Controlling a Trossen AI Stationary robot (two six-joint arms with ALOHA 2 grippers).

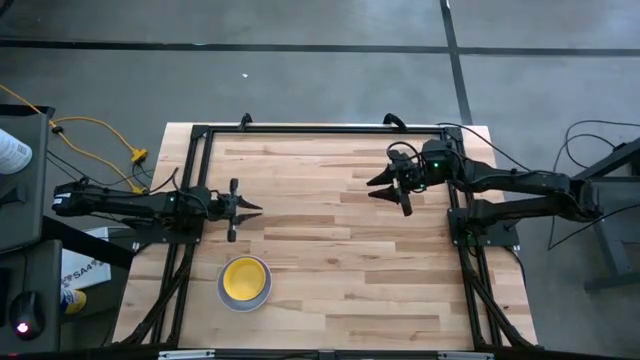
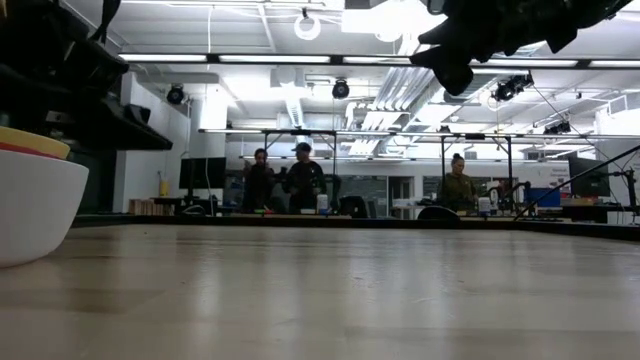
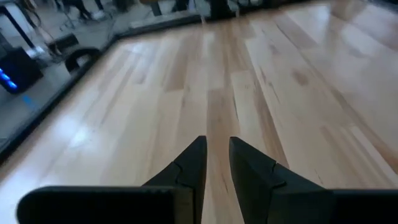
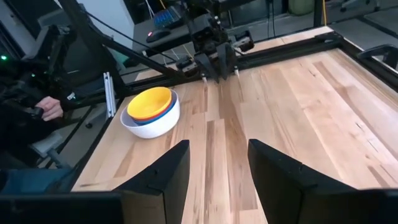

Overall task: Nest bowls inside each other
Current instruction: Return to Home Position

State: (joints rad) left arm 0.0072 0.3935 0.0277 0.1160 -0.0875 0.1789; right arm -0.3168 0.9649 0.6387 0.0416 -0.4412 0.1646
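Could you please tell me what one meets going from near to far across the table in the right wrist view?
Right gripper → stack of bowls, yellow on top → left gripper at the table's far edge.

Legible text check, all four views.

High view: white packet [image 1: 78,275] on the floor left of the table carries blue print. It possibly starts "SA4", but the rest is unreadable. White bottle [image 1: 12,152] at the left edge shows grey label marks, not legible.

Low and wrist views: nothing readable.
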